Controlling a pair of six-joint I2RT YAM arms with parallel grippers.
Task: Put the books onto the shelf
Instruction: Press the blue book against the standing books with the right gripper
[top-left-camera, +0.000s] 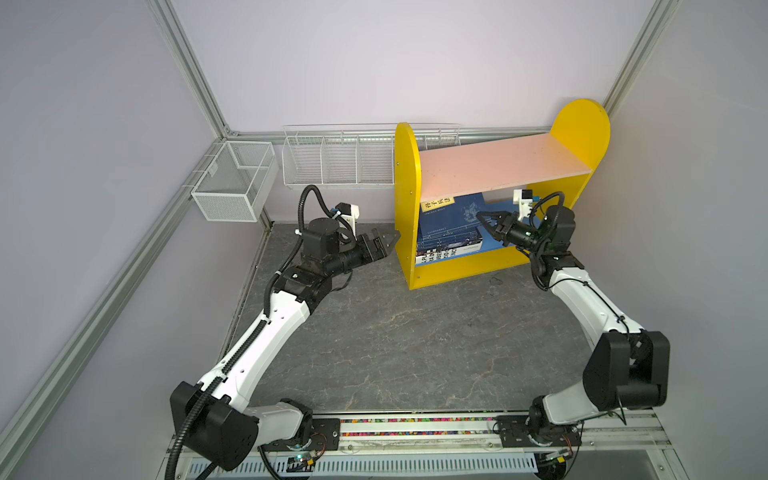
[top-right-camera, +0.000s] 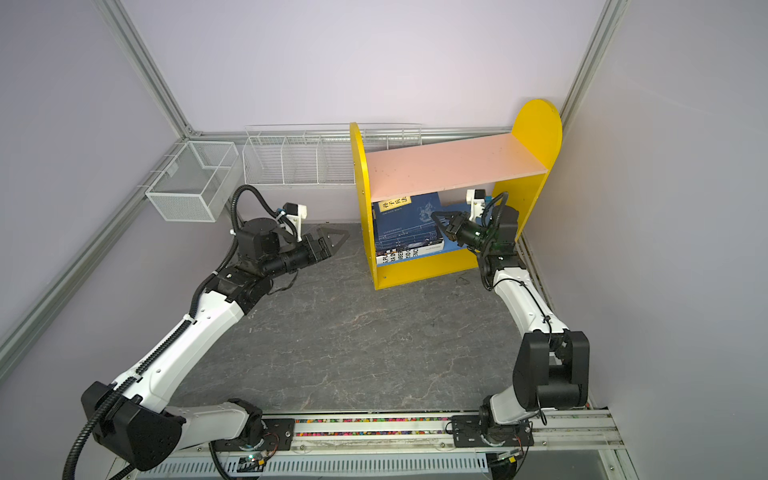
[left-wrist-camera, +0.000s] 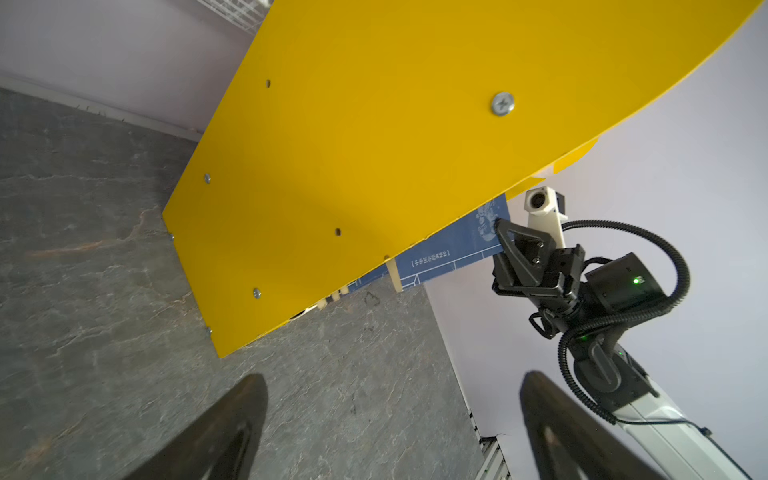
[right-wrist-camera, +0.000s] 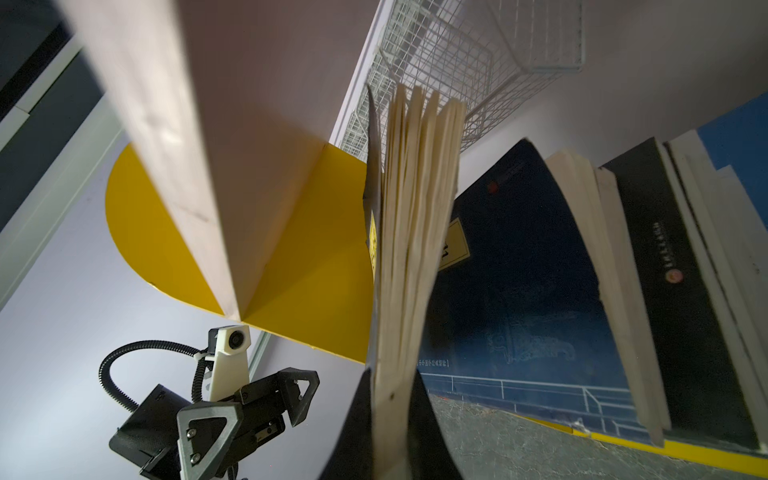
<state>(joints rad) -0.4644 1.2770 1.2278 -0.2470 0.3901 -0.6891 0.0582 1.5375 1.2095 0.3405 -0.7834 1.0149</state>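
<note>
Clamping navy book (right-wrist-camera: 415, 228) inside shelf (top-left-camera: 405, 187), your right pincer (top-left-camera: 484, 217); left pincer (left-wrist-camera: 392, 378) hovering, spread apart, empty, just outside shelf.

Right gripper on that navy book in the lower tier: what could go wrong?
Right gripper pinches the navy book near a corner; pages fan out, so it may slip or flop.
Left gripper stands open beside the yellow side panel, bracing nothing; a push could slide the shelf.
</note>
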